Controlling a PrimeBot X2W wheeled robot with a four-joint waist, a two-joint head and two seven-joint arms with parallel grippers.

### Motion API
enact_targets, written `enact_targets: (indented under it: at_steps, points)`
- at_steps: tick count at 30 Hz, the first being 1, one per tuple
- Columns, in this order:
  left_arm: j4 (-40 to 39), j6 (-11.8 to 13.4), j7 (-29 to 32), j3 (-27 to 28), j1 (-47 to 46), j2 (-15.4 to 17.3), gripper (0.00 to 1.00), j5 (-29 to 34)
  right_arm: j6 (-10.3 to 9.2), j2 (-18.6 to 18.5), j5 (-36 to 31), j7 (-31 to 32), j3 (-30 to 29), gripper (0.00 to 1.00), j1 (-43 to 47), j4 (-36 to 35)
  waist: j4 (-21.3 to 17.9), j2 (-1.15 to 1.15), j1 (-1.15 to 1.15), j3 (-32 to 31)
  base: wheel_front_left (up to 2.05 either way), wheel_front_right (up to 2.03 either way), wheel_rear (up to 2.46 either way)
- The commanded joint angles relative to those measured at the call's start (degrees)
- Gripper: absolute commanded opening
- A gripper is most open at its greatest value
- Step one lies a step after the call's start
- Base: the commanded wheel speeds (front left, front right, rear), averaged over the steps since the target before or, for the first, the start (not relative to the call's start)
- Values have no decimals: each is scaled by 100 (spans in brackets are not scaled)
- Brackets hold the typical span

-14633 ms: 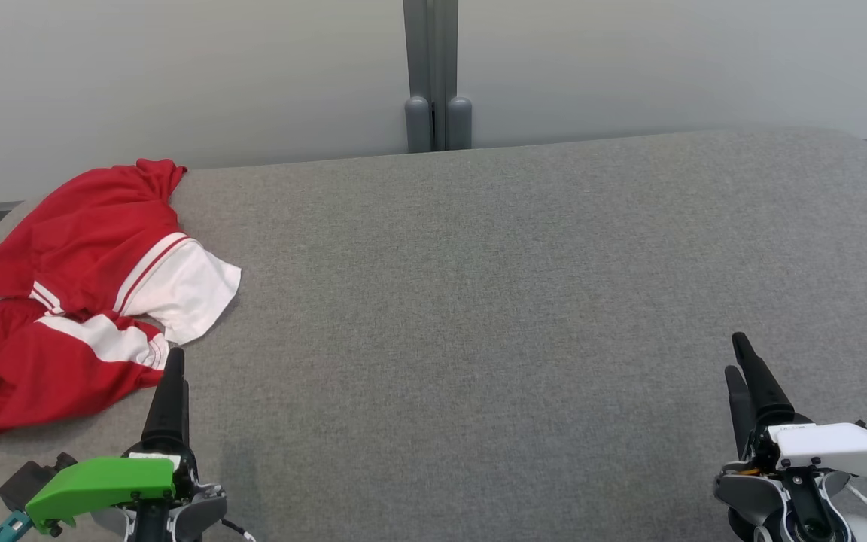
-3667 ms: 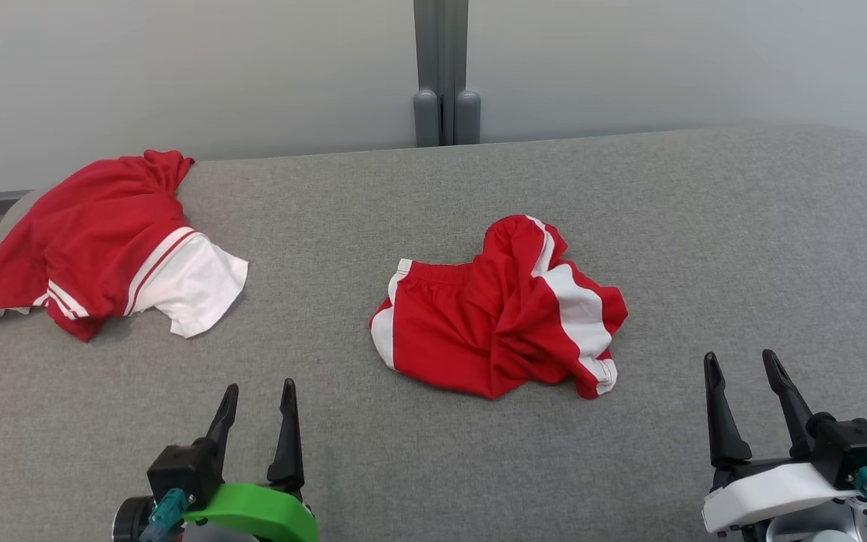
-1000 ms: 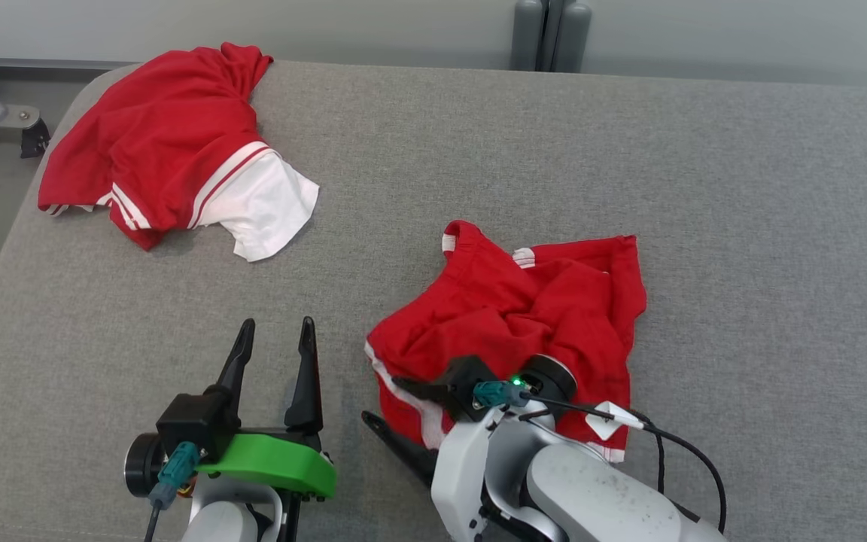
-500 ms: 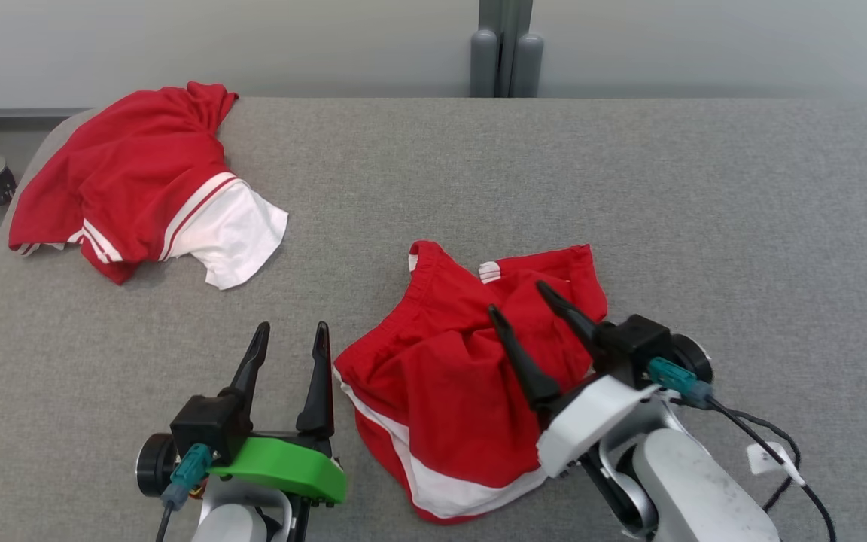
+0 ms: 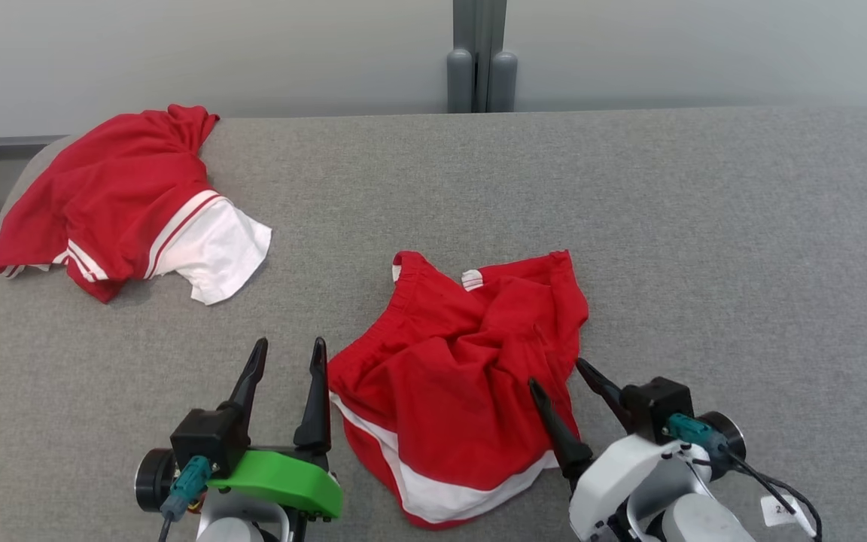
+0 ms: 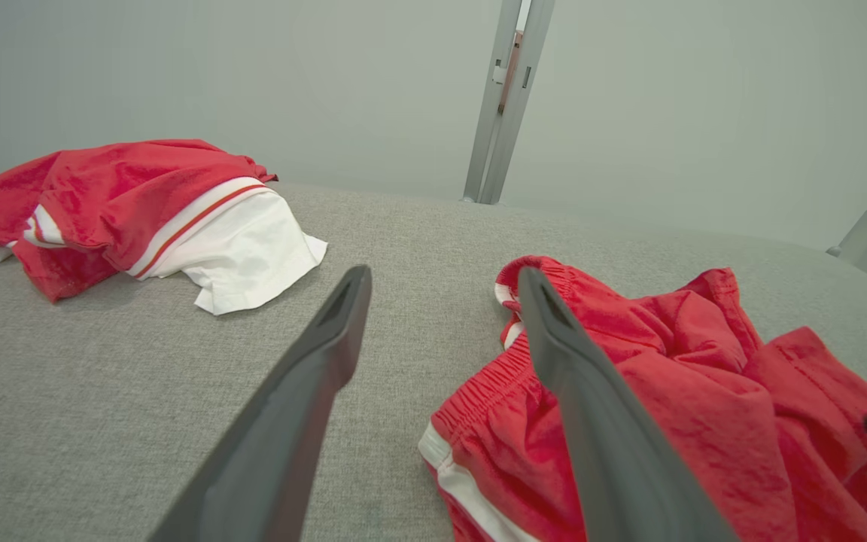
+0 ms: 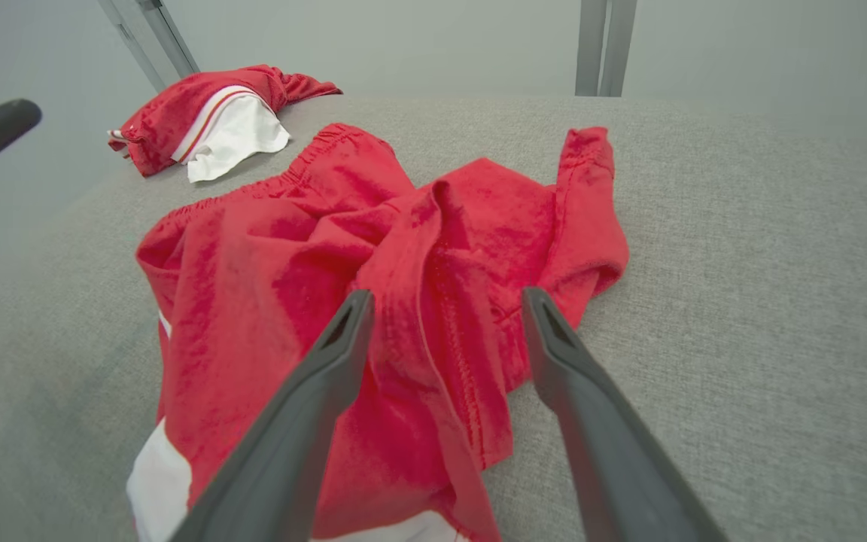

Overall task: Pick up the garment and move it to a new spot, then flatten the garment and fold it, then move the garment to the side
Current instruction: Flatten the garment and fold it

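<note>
At the far left corner of the grey fabric-covered tabletop (image 5: 704, 226) lies a bunched red cloth shirt with a white sleeve and stripes (image 5: 114, 199), well apart from everything else. Close to the near edge, left of centre, the left gripper (image 5: 288, 348) rises from its green housing and points toward the far edge. Its two dark fingers are spread with nothing between them. Its right finger stands just beside the left hem of the garment; whether it touches the cloth cannot be told. The garment, a pair of crumpled red fabric shorts with a white band along the leg hem (image 5: 456, 354), lies mid-tabletop toward the near edge. Its waistband is turned to the far side and the cloth is ridged in folds. At the near right corner of the shorts sits the right gripper (image 5: 556, 373) on a white housing, jaws wide apart and empty. Its left finger is over the red cloth, its right finger over bare grey fabric just beside the hem.
</note>
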Motion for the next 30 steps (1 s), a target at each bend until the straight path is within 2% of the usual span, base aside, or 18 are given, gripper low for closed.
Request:
enact_targets:
  at_steps: [1,2,3,4,5,6,10,19,22,27,28,30]
  points:
    - [12,-10,3,-6,20,13,100,15,1,-9,-24,18,19,100,-240,151,52,0,0,39,0,0,0]
    - [9,-15,3,-19,-2,13,100,12,1,-10,16,26,11,100,-319,263,81,0,0,57,0,0,0]
    - [2,-14,3,-33,-31,13,100,6,1,-12,28,77,17,63,-432,451,117,0,0,80,0,0,0]
    - [-5,-12,3,-42,-54,13,100,-1,1,-11,-4,81,8,45,-547,585,148,0,0,100,0,0,0]
    - [-16,-7,3,-48,-83,13,100,-12,1,-11,7,100,-25,11,-689,749,186,0,0,131,0,0,0]
    - [-24,-1,3,-47,-97,13,100,-18,1,-11,20,104,-52,0,-807,884,213,0,0,149,0,0,0]
    - [-66,28,3,-24,-130,13,100,-32,1,-27,-85,30,-301,0,-1327,1352,307,0,0,231,0,0,0]
    - [-166,50,3,17,-202,13,100,-59,1,-656,-387,-77,-1459,0,-2260,1919,400,0,0,407,0,0,0]
    - [-196,50,3,1,-210,13,100,-68,1,-719,-373,-82,-1436,0,-2371,1981,418,0,0,465,0,0,0]
    - [-210,72,2,5,-220,13,100,-85,-1,-717,-145,-124,-984,0,-2133,1689,423,0,0,504,0,0,0]
    - [-204,76,2,10,-216,13,100,-86,-1,-701,-98,-137,-896,8,-2074,1592,421,0,0,500,0,0,0]
    - [-189,81,3,27,-201,13,100,-86,-1,-628,99,-108,-683,36,-1914,1330,413,0,0,485,0,0,0]
